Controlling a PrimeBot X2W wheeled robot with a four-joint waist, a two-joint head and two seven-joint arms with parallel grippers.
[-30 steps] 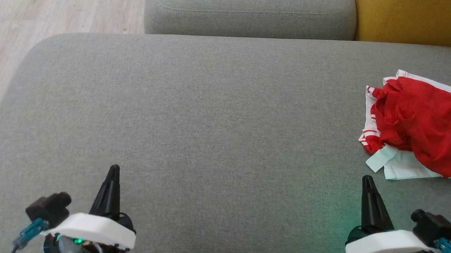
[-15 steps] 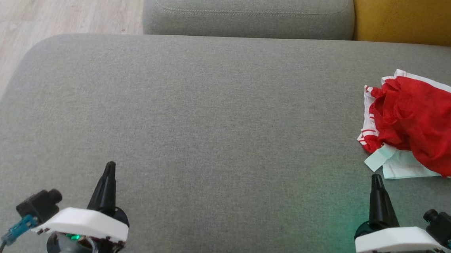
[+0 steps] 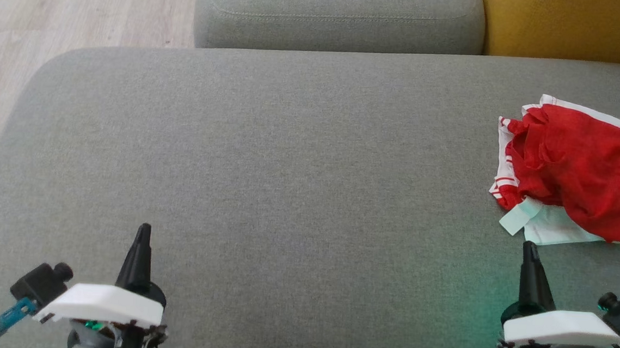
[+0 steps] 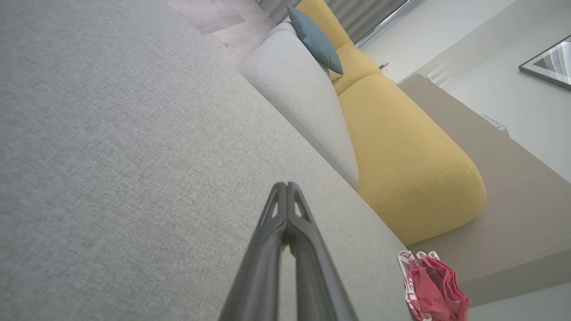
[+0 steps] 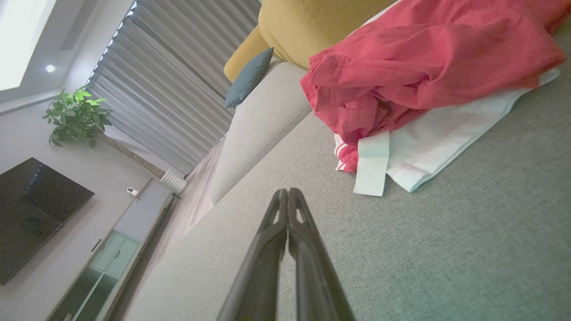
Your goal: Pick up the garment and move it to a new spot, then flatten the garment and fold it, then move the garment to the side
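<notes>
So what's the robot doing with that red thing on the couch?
Nothing is picked up yet. The crumpled red and white cloth garment lies in a heap on the right side of the wide grey fabric sofa cushion. The robot's right gripper is shut and empty, pointing at the garment from close by without touching it. The left gripper is shut too, over bare cushion far to the left.

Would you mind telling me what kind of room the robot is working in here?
Most likely a home living room: a grey sofa with a yellow section, a television, and a potted plant by grey curtains.
</notes>
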